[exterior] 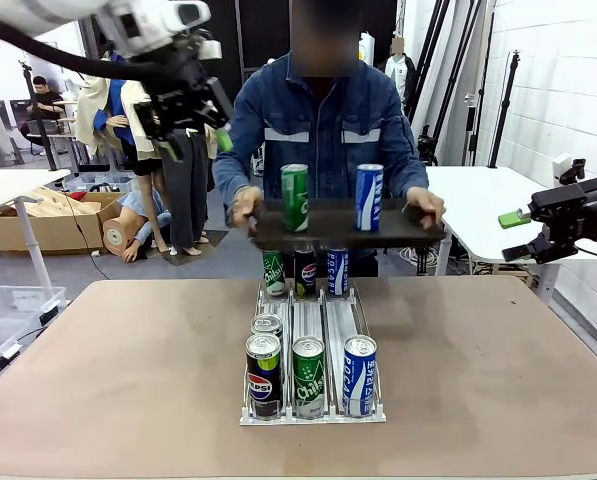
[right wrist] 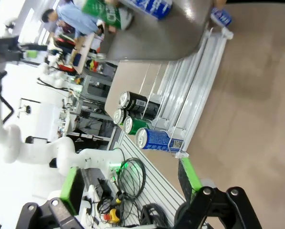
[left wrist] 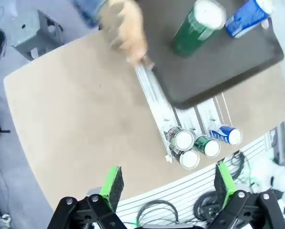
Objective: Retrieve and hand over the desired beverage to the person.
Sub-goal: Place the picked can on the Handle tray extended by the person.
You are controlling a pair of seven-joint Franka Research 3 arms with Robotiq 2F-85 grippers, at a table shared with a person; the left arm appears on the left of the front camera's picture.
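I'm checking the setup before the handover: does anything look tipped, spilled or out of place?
Nothing stands out. The person holds the dark tray level above the table, with a green can and a blue can upright on it. The cans in the rack stand upright in their lanes. No spill shows.

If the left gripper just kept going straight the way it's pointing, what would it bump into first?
Judging from its wrist view, the left gripper, open and empty, points down at the table. Straight ahead lies bare tabletop beside the can rack, so it would probably meet the table first, though depth is hard to judge.
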